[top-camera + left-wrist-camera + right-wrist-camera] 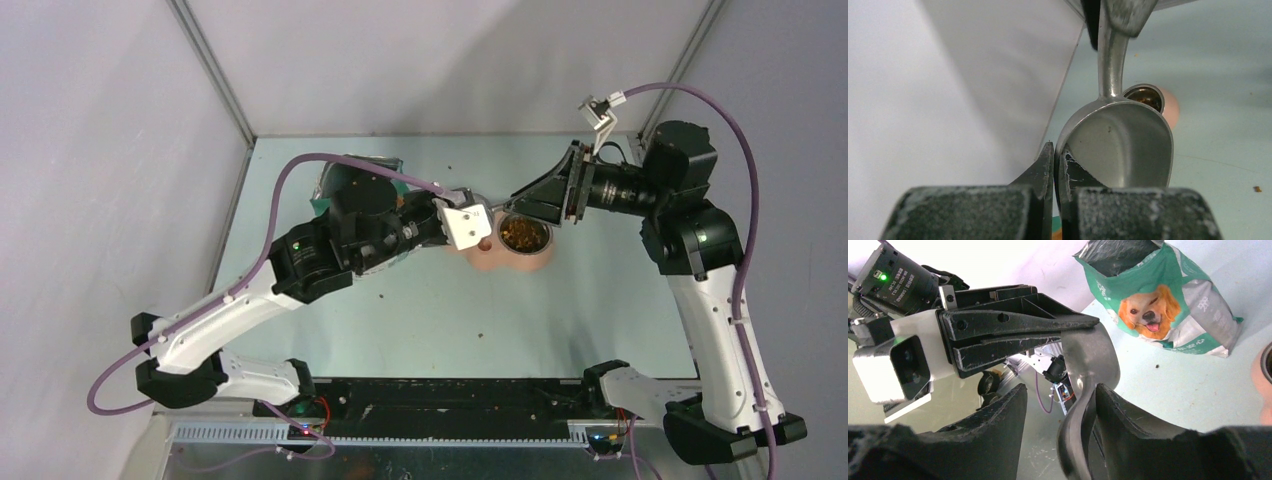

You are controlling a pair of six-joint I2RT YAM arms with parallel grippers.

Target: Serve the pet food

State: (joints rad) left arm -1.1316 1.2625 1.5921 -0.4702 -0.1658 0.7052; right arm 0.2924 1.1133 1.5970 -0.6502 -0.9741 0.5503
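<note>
Apparently nearly done: finds pet food (523, 235) heaped in the pink bowl (530, 263) toward the far side, pinches the empty scoop (1120, 145) by its rim in the left gripper (1055, 150), has the right gripper (1060, 390) spread around the handle, leaves only parking the scoop

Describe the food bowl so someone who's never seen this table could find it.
On the pale green table, look near the middle. A round metal bowl of brown kibble sits there in a peach-pink holder, unlike the green dog-printed bag at the far left.
</note>
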